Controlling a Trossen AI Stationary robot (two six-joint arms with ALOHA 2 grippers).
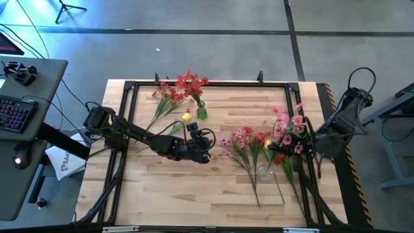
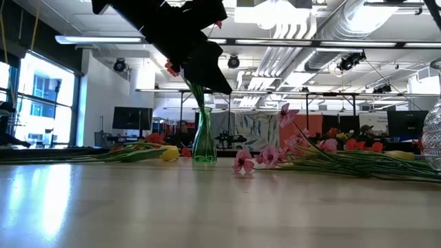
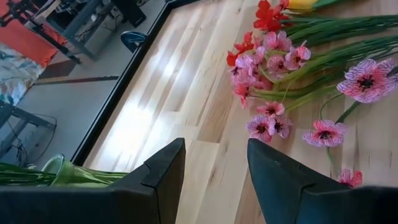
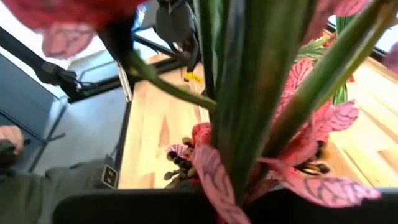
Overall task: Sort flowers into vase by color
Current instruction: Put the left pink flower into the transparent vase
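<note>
From above, the flowers (image 1: 249, 144) lie in loose groups on the wooden table (image 1: 194, 188): a red bunch (image 1: 187, 84) at the far edge beside the green vase (image 1: 201, 111), and a pink and red scatter toward the right. The left gripper (image 1: 206, 154) hovers over the middle of the table with nothing in it. The right gripper (image 1: 279, 157) sits at the right side, closed on the stems of a pink spray (image 1: 288, 126), next to a clear vase (image 1: 266, 171).

At table height, the green vase (image 2: 204, 138) stands upright with thin stems rising from it, and pink blooms (image 2: 265, 157) rest flat on the wood to its right. These sprays look very light, with wiry stems that should flex, and clustered heads that would crush or snag if squeezed.

Past the left wrist, the fingers (image 3: 273, 180) stand spread apart over bare wood, the pink and red blooms (image 3: 267, 56) lying ahead of them. To my eye the place to grip is the bare green stem, partway down from the blooms, where it lies clear of its neighbours.

Past the right wrist, green stems (image 4: 249, 93) and striped pink petals (image 4: 311, 180) fill the view, pinched close in front of the lens; the fingers themselves are hidden behind them. A person's hand (image 4: 9, 140) shows off the table's edge.
</note>
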